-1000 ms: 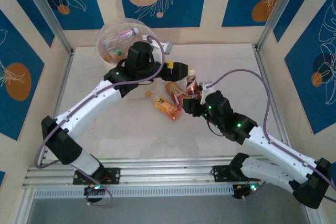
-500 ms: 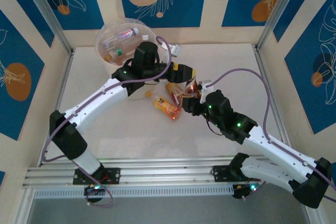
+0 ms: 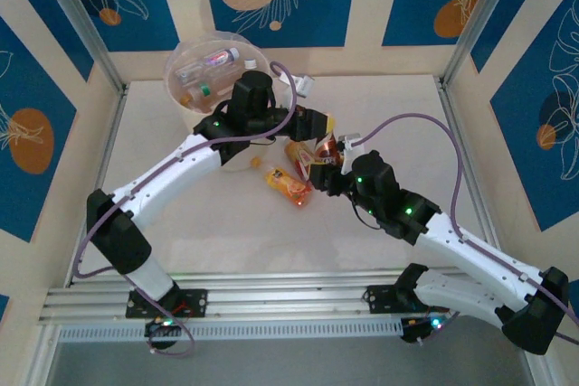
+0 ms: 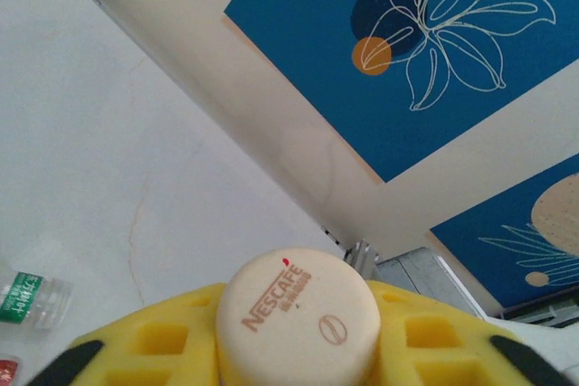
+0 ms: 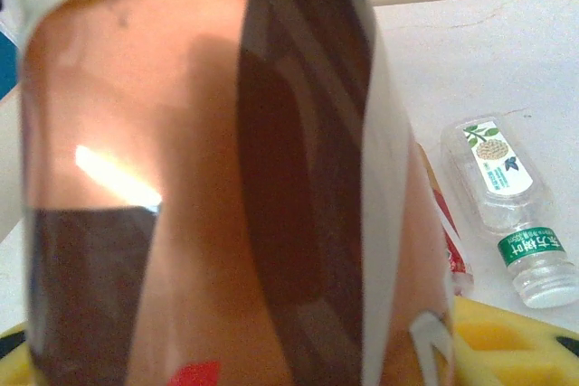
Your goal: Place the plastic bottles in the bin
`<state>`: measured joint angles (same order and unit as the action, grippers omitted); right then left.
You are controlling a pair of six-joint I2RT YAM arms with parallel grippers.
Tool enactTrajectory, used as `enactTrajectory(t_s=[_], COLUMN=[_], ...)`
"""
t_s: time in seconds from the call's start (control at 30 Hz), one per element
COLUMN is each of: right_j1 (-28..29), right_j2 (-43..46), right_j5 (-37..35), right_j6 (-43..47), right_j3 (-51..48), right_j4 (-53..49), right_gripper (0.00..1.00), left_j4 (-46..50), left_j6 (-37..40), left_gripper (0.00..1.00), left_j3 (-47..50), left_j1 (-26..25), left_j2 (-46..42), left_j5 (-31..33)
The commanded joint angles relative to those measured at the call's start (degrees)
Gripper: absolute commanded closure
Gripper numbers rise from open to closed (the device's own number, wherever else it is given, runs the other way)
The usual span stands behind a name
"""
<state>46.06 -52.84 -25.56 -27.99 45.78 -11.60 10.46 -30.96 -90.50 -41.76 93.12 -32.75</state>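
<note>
My right hand is clamped on the brown-label coffee bottle and holds it up off the worktop, mid-table. My left hand is at the bottle's top. Its yellow pads flank the cream cap, but the cap hides the contact, so I cannot tell if it is pinching yet.

This reads as a hand-over. To do it well, left grips firm below the cap before right lets go. Right then backs straight off, no twisting, and left swings over the bin rim and releases above the open mouth.

The bottle's long axis runs from right hand toward left, cap leading and square-on to the left wrist lens. It is tilted up, not flat. Orange bottles lie just beside the hands, and a green-label bottle lies flat nearby. The bin stands far left with several plastic bottles already inside.
</note>
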Motion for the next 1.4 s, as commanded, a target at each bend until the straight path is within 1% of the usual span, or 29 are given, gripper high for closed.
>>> enactTrajectory(t_s=[0.0,0.07,0.13,0.17,0.3,0.47,0.63,0.73,0.9,1.03,1.23,1.3,1.37], right_j1=[0.3,0.3,0.3,0.3,0.3,0.4,0.5,0.5,0.5,0.5,0.5,0.5,0.5], right_j2=[-0.1,-0.1,-0.1,-0.1,0.3,1.7,4.1,5.0,5.6,5.7,5.6,5.6,5.6], right_j5=[0.3,0.1,-0.2,-0.4,-1.3,-1.4,-1.6,-2.4,-3.2,-3.2,-3.2,-3.2,-3.2], right_j6=[0.9,0.9,0.9,1.0,0.8,1.0,0.8,0.5,-0.1,-0.4,-0.7,-0.9,-1.0], right_j3=[1.6,1.7,1.9,2.0,2.9,3.6,3.2,3.3,2.9,2.8,2.8,2.8,2.9], right_j4=[1.3,1.1,0.6,0.3,-1.5,-3.2,-4.0,-5.1,-6.3,-6.5,-6.5,-6.7,-6.8], right_gripper=[0.48,0.47,0.43,0.37,0.02,0.01,0.01,0.01,0.01,0.01,0.01,0.01,0.01], left_j4=[-1.5,-1.5,-1.5,-1.3,0.3,5.4,8.9,10.2,9.8,10.1,12.4,14.1,16.3], left_j6=[-0.5,-0.4,-0.1,0.1,2.7,8.7,14.4,17.5,22.0,26.0,31.5,32.7,33.1], left_gripper=[0.79,0.85,0.89,0.91,0.94,0.96,0.97,0.98,0.99,0.99,0.99,0.99,0.99], left_j3=[-2.0,-2.0,-1.9,-1.9,-2.7,-6.6,-11.2,-13.8,-15.8,-17.0,-18.7,-19.6,-21.0], left_j1=[-0.7,-0.7,-0.7,-0.7,-0.7,-0.1,2.2,4.7,11.0,15.5,20.5,22.2,24.0], left_j2=[0.1,0.0,-0.2,-0.2,-1.7,-4.0,-6.3,-7.8,-10.2,-10.9,-10.5,-9.6,-8.3], left_j5=[-1.4,-1.1,-0.5,0.0,3.5,11.0,19.0,24.2,32.3,37.3,43.1,43.8,42.6])
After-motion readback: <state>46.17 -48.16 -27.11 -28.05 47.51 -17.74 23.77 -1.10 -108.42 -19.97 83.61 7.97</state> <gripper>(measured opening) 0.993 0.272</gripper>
